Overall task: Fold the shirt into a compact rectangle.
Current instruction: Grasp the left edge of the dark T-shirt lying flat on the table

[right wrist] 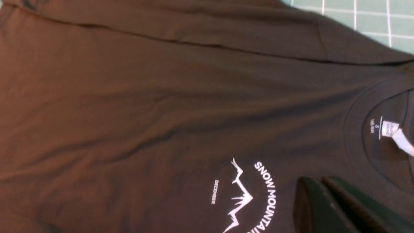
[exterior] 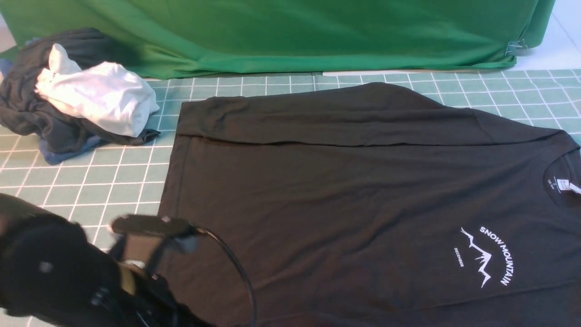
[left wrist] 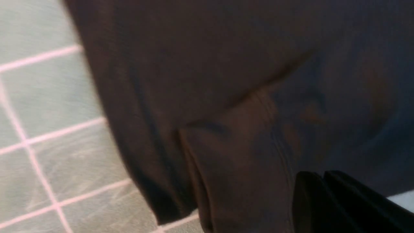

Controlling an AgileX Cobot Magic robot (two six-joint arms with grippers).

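The large black soft-knit T-shirt [exterior: 340, 190] lies spread on the green gridded mat [exterior: 91, 181], just right of the crumpled white-and-dark clothes heap [exterior: 68, 100]. Light and limp, it likely sags: pinch hem and shoulder corners. The left gripper [left wrist: 315, 181], at the heap-side hem, and the right gripper [right wrist: 315, 184], over the chest far from the heap, have jaws together; whether cloth is caught I cannot tell.

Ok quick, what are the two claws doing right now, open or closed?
Left claw: closed, by the shirt edge; whether it pinches cloth cannot be told.
Right claw: closed over the shirt; a grip cannot be told.
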